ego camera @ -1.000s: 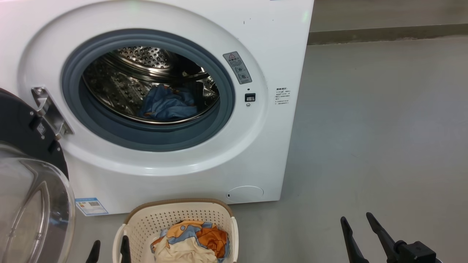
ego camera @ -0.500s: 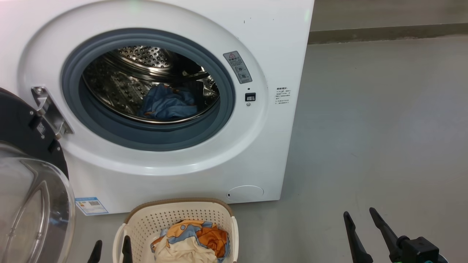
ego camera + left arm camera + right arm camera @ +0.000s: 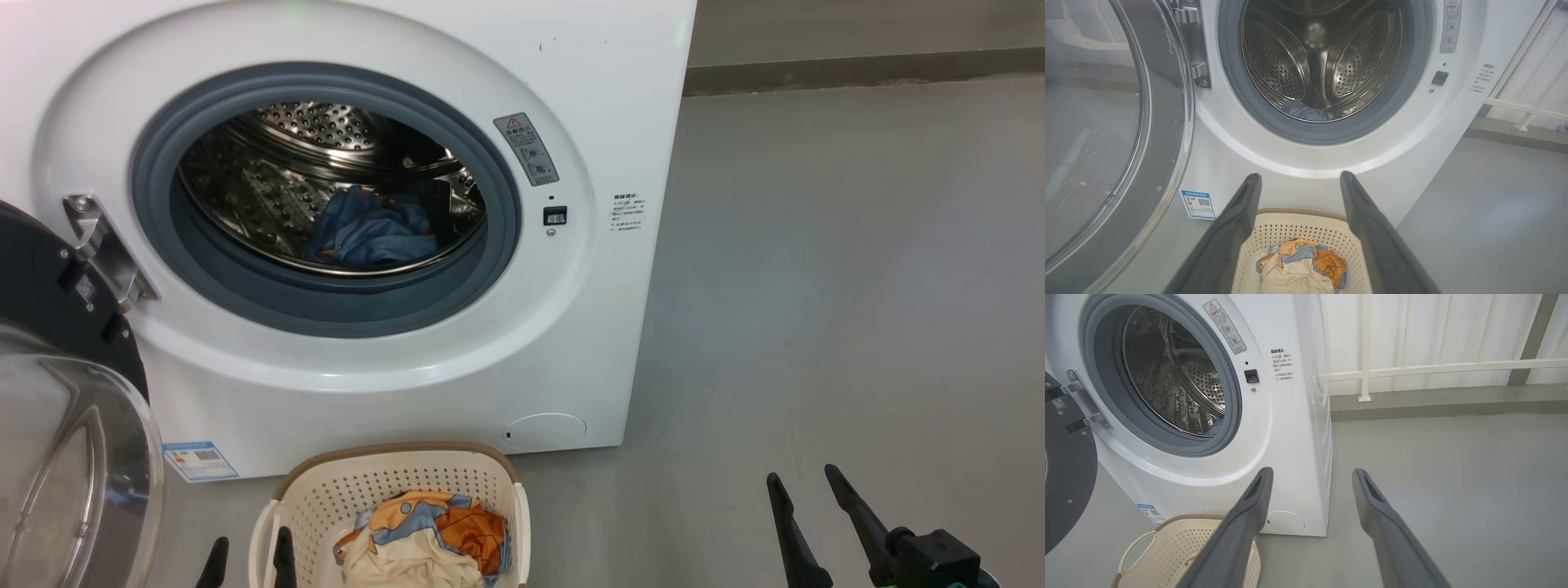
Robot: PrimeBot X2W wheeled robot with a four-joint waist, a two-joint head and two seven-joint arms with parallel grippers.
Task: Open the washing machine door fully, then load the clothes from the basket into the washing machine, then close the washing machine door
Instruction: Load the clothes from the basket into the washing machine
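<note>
Our right pincer (image 3: 802, 475) sits at five o'clock; it and our left pincer (image 3: 251, 539) gape empty. We see the washing machine door (image 3: 41, 302) open at nine, blue garment (image 3: 367, 233) in the drum (image 3: 326, 122); cream-orange garment (image 3: 416, 543) waits in the basket (image 3: 392, 451) at six.

Door (image 3: 37, 278) open, blue garment (image 3: 367, 233) in drum (image 3: 261, 180), cream garment (image 3: 404, 559) in basket (image 3: 392, 483)
</note>
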